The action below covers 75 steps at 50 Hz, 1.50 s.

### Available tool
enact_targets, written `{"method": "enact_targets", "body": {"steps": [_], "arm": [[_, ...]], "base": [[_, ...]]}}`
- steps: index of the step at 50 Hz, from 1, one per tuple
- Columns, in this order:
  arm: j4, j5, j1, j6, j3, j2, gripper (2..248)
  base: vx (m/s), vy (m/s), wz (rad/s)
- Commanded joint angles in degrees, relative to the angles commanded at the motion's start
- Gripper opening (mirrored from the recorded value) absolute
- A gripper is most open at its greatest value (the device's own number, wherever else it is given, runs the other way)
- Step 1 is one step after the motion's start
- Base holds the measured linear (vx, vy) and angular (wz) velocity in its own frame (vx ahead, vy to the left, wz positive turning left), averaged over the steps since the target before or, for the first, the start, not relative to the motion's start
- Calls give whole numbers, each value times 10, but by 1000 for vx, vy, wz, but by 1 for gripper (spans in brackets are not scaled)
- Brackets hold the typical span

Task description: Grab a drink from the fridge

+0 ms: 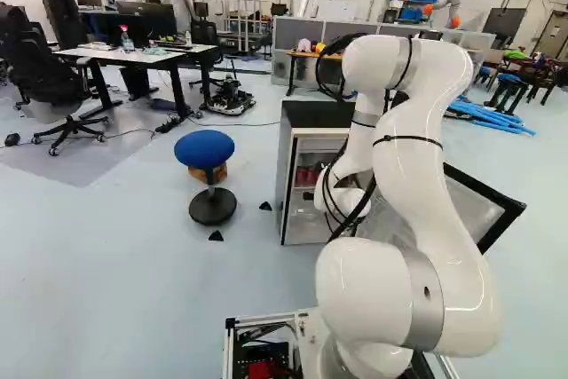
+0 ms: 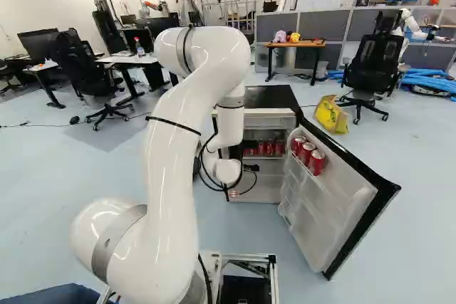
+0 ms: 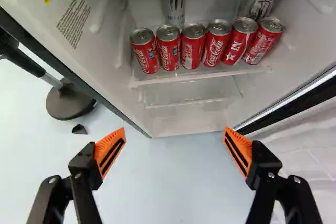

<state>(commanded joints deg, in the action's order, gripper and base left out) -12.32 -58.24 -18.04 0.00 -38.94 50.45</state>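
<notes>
A gripper (image 3: 174,132), spread and empty, faces red soda cans (image 3: 193,48) inside the fridge (image 2: 272,96). Probably full, slick, dentable: pinch one gently mid-body.

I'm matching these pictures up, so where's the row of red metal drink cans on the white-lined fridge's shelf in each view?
Wrist view: the red cans stand ahead of the open gripper.
Left base view: near the middle, left of the white arm, partly hidden.
Right base view: right of the arm, left of the open door.
Shared landmark: the fridge holding them.
</notes>
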Motion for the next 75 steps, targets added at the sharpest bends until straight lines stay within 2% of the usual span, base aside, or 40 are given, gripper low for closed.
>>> {"method": "enact_targets", "body": {"steps": [5,45,75], "arm": [[-3,-3,-1,0,-10,12,247],[-41,-16,-14,0,-40,28,247],[-107,-35,-22,0,-116,101,247]], "base": [[0,0,0],[0,0,0],[0,0,0]]}}
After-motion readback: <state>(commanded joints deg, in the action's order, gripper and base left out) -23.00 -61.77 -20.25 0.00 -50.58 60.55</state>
